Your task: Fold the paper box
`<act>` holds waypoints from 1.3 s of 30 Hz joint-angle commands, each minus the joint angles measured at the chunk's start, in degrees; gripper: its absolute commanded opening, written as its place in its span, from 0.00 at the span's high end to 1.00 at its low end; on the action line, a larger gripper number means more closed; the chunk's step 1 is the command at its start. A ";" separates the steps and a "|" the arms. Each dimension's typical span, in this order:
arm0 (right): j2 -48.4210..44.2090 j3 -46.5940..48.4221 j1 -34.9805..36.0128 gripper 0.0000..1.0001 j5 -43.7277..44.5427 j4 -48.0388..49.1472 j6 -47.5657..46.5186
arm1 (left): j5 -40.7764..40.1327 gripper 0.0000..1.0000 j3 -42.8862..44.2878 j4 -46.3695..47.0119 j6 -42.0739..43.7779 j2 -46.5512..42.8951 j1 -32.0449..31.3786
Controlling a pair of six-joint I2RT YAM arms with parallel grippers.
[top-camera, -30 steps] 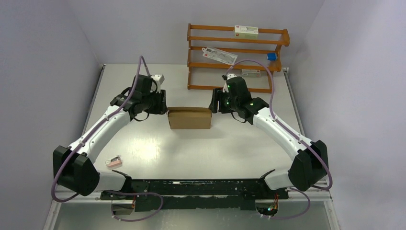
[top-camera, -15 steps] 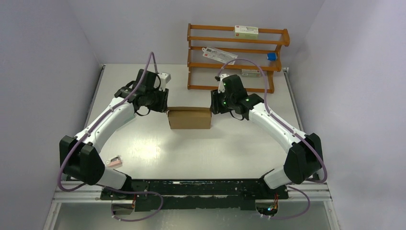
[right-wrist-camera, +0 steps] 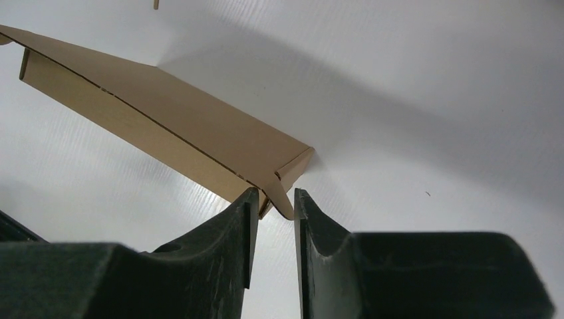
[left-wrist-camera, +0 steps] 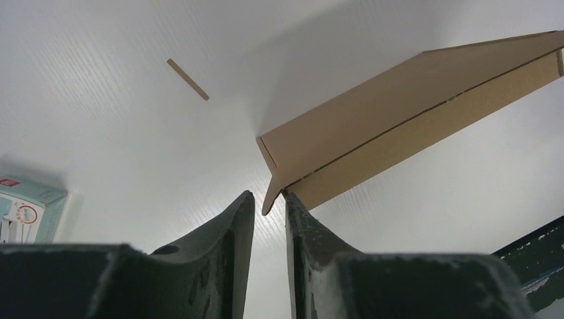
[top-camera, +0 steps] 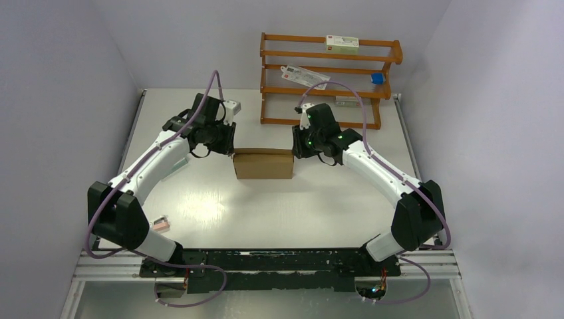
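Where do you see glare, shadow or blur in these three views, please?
Top external view: a soft bright sheen on the table, all sharp. Left wrist view: the paper box throws a broad soft shadow on the table behind it. Right wrist view: the same broad shadow behind the box; no blur.

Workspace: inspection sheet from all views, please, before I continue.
Surface: white table, no spills seen.
Job's things: paper box standing up, end flaps still out, mid-table.
Clutter: pink item near left arm's base; small carton; thin stick.
End effectors: left end effector and right end effector each straddle a box end flap, narrow gap; grip unconfirmed.
Cables: purple cables loop above both wrists, apart from box.
Surroundings: wooden rack holding cartons at far edge.
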 commanded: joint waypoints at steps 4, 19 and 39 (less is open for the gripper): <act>0.36 1.55 0.41 0.77 -0.54 -0.07 -0.93 | 2.61 0.76 2.07 -0.84 0.65 0.66 0.33; -0.47 1.03 0.85 0.95 -1.16 0.08 1.64 | 6.43 0.94 0.13 0.17 -4.03 0.22 0.33; -3.06 -3.41 6.01 1.00 11.25 3.63 12.88 | 5.35 0.95 -4.83 5.36 -14.99 -3.40 0.33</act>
